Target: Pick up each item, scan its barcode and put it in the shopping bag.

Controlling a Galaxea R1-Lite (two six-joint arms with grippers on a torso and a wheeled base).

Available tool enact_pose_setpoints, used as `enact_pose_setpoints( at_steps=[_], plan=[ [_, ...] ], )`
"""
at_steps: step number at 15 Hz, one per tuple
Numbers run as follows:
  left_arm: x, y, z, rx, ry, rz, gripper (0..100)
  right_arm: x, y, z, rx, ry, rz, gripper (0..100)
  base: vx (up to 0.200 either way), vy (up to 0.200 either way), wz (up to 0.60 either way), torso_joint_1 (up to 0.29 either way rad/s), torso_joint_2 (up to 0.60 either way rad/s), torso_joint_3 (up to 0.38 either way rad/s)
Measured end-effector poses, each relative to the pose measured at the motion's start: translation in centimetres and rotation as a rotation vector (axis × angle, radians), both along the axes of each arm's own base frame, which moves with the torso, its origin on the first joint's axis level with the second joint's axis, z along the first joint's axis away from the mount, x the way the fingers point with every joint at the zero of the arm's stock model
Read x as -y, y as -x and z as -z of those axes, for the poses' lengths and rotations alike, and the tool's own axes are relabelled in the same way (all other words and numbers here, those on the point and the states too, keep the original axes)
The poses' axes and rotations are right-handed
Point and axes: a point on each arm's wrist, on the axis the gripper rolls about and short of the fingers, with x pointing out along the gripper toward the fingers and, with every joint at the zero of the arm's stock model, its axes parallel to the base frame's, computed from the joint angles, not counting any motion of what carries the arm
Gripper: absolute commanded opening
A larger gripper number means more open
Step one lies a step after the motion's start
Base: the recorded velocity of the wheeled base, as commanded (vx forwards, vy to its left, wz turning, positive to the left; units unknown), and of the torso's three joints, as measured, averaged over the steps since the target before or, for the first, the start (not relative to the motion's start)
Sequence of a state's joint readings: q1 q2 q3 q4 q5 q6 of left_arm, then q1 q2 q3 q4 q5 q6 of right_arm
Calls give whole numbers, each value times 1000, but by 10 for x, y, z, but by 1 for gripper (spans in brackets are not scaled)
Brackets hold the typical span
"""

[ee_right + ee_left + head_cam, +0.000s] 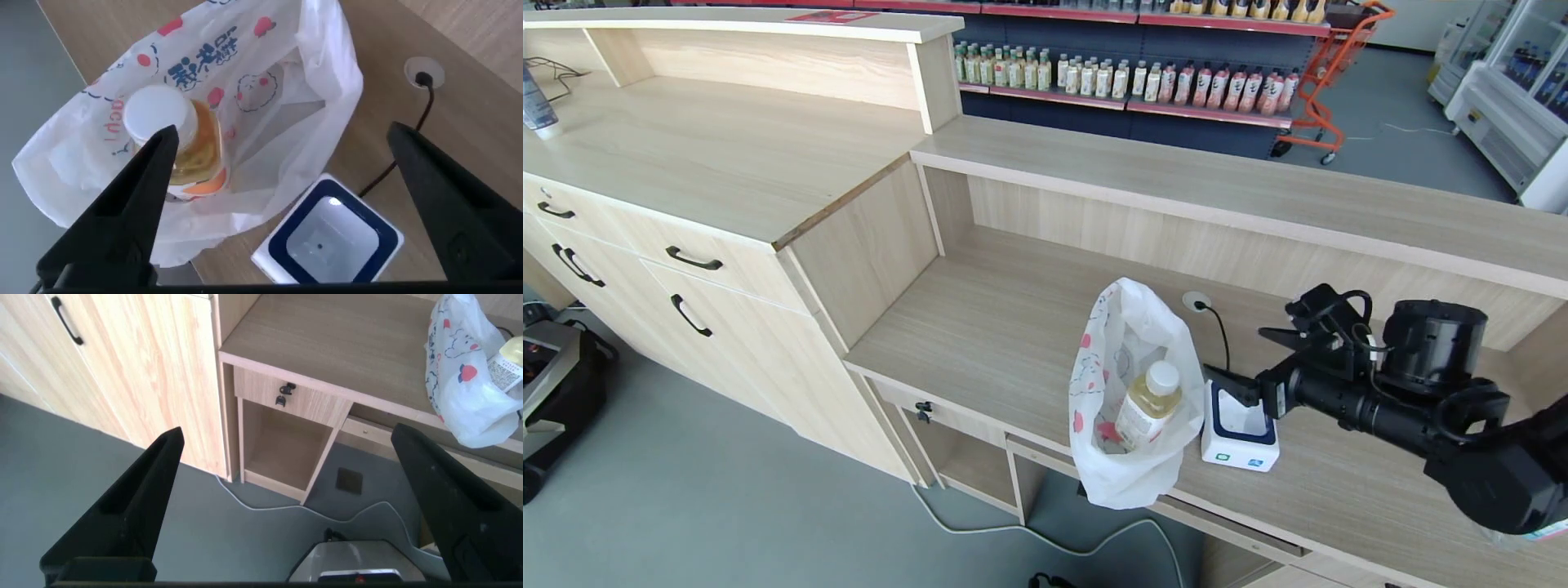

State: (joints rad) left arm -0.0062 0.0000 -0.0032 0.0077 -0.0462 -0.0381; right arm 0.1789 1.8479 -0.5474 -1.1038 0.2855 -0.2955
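Observation:
A white shopping bag (pixel 1131 327) with red prints stands open on the low counter (pixel 996 327). Inside it leans a bottle (pixel 1147 404) of yellow drink with a white cap, which I also see as bottle (pixel 176 135) in bag (pixel 270 90) from the right wrist. The white and blue barcode scanner (pixel 1240 431) sits just right of the bag, scanner (pixel 327 241). My right gripper (pixel 1254 359) hovers open and empty above the scanner, beside the bag. My left gripper (pixel 286 506) hangs open over the floor in front of the counter, with bag (pixel 462 371) farther off.
A black cable (pixel 1217 327) runs from a grommet (pixel 1196 302) behind the scanner. A raised ledge (pixel 1258 188) backs the counter, and a taller cabinet (pixel 686 163) with drawers stands left. Below the counter is an open cubby (pixel 286 445). Store shelves of bottles (pixel 1127 77) lie beyond.

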Motion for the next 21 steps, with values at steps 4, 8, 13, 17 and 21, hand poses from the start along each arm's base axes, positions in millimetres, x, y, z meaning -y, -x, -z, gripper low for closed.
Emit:
enact_pose_setpoints(
  at_steps=[4, 8, 13, 17, 21],
  plan=[
    [0, 0, 0, 0, 0, -1, 100, 65, 41, -22, 9, 137, 234, 100, 0, 0, -600, 1, 2, 5],
    [0, 0, 0, 0, 0, 0, 100, 113, 83, -21, -177, 214, 616, 100, 0, 0, -600, 4, 4, 4],
    [0, 0, 0, 0, 0, 0, 100, 144, 96, -12, -252, 157, 896, 100, 0, 0, -120, 0, 0, 0],
    [0, 0, 0, 0, 0, 0, 100, 155, 65, 14, -223, 12, 937, 100, 0, 0, 0, 0, 0, 0],
    [0, 0, 0, 0, 0, 0, 100, 155, 37, 40, -165, -48, 917, 100, 0, 0, 0, 0, 0, 0]
  ],
)
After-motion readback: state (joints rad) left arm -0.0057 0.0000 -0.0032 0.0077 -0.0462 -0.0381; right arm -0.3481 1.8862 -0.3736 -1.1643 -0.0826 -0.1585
